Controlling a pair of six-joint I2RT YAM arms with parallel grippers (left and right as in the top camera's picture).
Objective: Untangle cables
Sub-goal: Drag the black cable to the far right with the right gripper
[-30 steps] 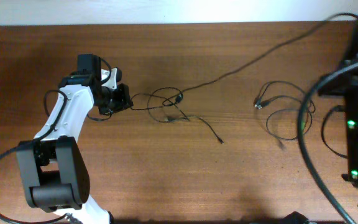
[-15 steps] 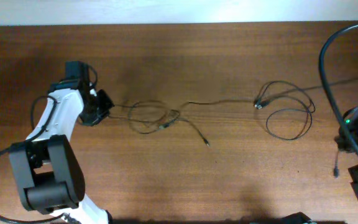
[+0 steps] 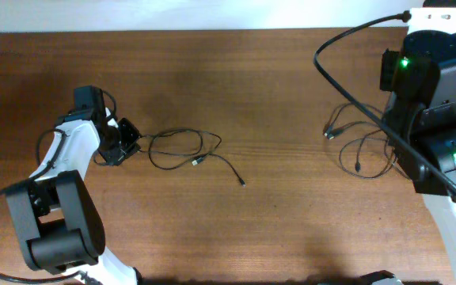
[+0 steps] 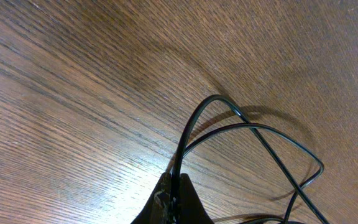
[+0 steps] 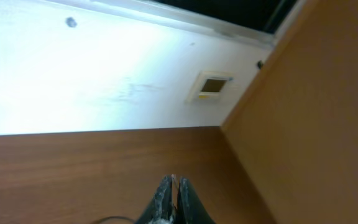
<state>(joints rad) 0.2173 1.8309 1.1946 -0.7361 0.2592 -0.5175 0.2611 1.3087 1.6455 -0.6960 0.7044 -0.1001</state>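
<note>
No text, label, brand or number can be read in any view. In the right wrist view a small framed plate (image 5: 211,87) sits on the white wall (image 5: 73,81) with a yellowish square inside it, but any marking on it is too small to make out.
</note>
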